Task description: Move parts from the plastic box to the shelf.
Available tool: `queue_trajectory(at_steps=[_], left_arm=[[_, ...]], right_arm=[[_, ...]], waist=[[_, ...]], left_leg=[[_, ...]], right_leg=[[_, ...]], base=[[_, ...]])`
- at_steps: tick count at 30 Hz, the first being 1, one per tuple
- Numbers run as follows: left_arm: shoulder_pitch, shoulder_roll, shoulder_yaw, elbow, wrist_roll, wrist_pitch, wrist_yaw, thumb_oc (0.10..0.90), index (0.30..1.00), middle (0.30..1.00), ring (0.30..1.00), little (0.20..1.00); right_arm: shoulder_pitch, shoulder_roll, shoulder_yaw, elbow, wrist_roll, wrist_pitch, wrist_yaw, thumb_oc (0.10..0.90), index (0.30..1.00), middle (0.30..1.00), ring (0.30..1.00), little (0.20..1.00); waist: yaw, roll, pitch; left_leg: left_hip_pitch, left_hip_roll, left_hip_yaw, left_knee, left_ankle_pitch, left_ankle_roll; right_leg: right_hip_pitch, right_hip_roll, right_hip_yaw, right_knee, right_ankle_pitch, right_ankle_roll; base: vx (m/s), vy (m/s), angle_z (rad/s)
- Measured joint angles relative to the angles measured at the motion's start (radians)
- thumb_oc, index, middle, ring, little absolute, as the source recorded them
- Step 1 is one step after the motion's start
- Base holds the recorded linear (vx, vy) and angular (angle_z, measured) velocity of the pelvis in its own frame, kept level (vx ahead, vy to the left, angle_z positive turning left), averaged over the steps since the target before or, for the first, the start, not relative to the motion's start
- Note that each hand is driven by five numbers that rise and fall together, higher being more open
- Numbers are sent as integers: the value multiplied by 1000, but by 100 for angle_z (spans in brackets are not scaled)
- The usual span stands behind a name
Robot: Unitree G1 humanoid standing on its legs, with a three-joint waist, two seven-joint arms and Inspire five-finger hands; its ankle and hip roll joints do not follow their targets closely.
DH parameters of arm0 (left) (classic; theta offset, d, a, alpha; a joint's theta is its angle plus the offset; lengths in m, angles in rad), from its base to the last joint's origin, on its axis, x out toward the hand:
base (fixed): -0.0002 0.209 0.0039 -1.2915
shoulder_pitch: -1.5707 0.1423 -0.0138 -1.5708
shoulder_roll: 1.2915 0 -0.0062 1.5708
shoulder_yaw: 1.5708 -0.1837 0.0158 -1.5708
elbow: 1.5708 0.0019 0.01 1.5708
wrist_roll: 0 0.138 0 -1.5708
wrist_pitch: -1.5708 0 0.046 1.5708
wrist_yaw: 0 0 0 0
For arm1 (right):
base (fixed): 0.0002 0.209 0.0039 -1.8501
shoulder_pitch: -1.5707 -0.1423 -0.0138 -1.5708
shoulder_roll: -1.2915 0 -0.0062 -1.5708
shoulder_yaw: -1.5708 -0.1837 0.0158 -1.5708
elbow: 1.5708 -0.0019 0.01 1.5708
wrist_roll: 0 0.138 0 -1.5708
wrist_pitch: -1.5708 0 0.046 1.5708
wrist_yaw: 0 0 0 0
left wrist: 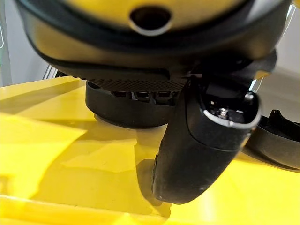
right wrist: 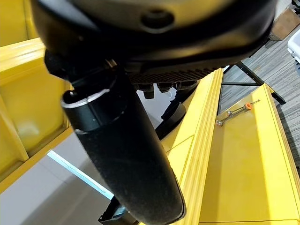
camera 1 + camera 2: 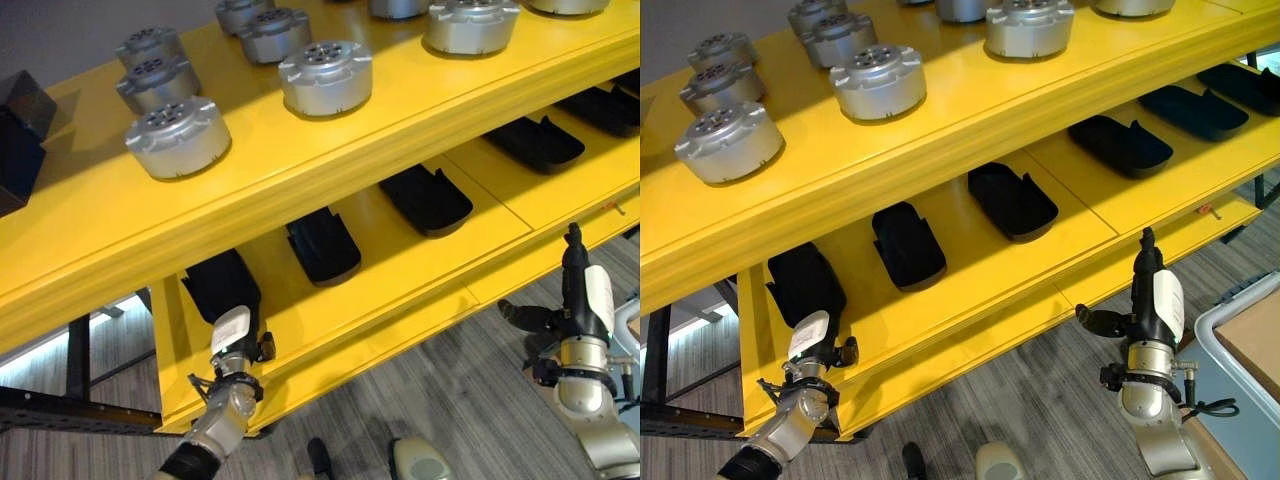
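Both hands hang by the shelf's (image 3: 330, 330) front edge: my left hand (image 3: 232, 335) touches a black tray (image 3: 222, 285), fingers hidden; my right hand (image 3: 577, 295) is open, empty. Trays' long axes run front-to-back.

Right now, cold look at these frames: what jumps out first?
The bright yellow shelf fills the scene, with silver round parts lined up on its top level and black trays in a row on the level below. The left robot hand sits at the leftmost black tray. The right robot hand is raised, open and holding nothing, in front of the shelf's lower edge.
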Motion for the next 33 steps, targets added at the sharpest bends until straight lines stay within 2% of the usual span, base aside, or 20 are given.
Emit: queue_trajectory(at_steps=[17, 33], left_arm=[[47, 30, -7, -69, 4, -12, -12, 900, 1000, 1000, 1000, 1000], [58, 31, 3, -119, 3, -21, -44, 900, 1000, 1000, 1000, 1000]], right_arm=[[0, 0, 0, 0, 1, 10, -15, 900, 1000, 1000, 1000, 1000], [2, 1, -5, 0, 3, 20, -20, 900, 1000, 1000, 1000, 1000]], waist=[[4, 0, 3], [26, 9, 15]], left_leg=[[-8, -1, -6, 0, 0, 0], [-19, -3, -17, 0, 0, 0]], right_leg=[[-4, -1, -3, -2, -7, -2], [-6, -4, -13, -11, -7, -2]], base=[[0, 0, 0], [-1, -1, 1]])
